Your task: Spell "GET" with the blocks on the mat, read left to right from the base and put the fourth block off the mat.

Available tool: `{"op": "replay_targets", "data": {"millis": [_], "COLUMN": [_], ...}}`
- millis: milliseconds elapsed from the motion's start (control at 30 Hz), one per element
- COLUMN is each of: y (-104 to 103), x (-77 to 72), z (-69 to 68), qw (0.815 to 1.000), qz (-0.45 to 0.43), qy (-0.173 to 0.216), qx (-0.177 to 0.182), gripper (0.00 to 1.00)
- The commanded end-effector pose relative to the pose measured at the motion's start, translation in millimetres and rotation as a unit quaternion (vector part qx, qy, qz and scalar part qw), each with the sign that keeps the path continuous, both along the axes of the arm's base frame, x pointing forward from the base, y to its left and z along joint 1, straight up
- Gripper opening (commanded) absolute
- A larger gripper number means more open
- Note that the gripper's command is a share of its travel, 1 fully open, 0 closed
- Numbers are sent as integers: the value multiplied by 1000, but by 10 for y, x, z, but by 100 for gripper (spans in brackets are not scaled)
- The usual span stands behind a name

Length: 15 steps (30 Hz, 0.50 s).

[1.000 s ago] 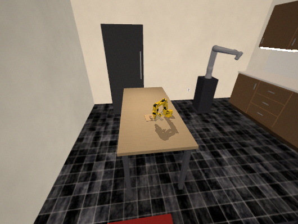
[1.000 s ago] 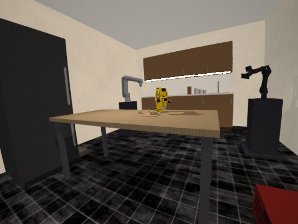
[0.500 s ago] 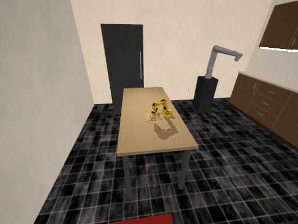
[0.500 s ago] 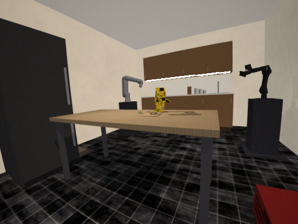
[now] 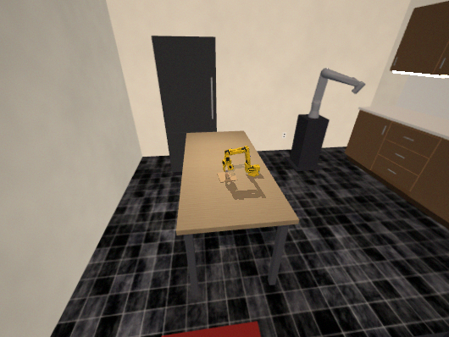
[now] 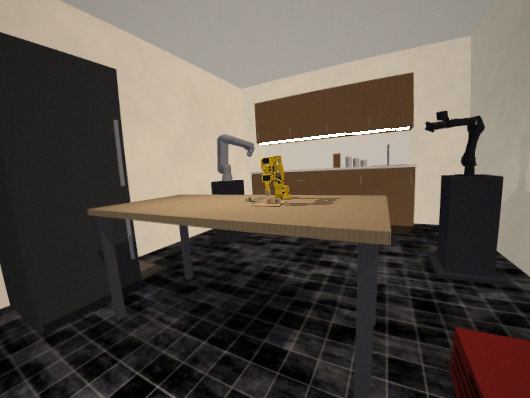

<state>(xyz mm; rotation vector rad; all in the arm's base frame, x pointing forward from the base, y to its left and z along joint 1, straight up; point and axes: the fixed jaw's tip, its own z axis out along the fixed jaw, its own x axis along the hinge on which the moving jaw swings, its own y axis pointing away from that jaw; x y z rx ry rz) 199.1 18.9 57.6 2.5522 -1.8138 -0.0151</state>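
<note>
The small yellow arm point(image 5: 239, 160) stands on the wooden table and arches over the tan mat point(image 5: 224, 178). My gripper point(image 5: 229, 171) hangs just above the mat and is shut on a block that is too small to read. The arm also shows in the exterior view point(image 6: 274, 177), with my gripper point(image 6: 269, 194) above the mat point(image 6: 266, 202). A few small blocks point(image 6: 270, 200) lie on the mat, and one block point(image 6: 248, 199) lies to its left. Their letters are too small to read.
The table point(image 5: 230, 182) is long, with edges near the arm's base on the right. A dark fridge point(image 5: 185, 93), a grey arm on a pedestal point(image 5: 315, 127), and a black arm on a pedestal point(image 6: 467, 210) stand off the table.
</note>
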Motion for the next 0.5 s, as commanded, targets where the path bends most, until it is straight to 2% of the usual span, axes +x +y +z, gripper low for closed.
{"op": "replay_targets", "data": {"millis": [0,133,467], "y": [-240,-322,-326], "x": [61,52,51], "z": [101,97,97], "qw": [997,995,995], "qz": [-72,-95,-96], "qy": [-36,-36,-36], "qx": [3,2,2], "gripper": [0,0,0]}}
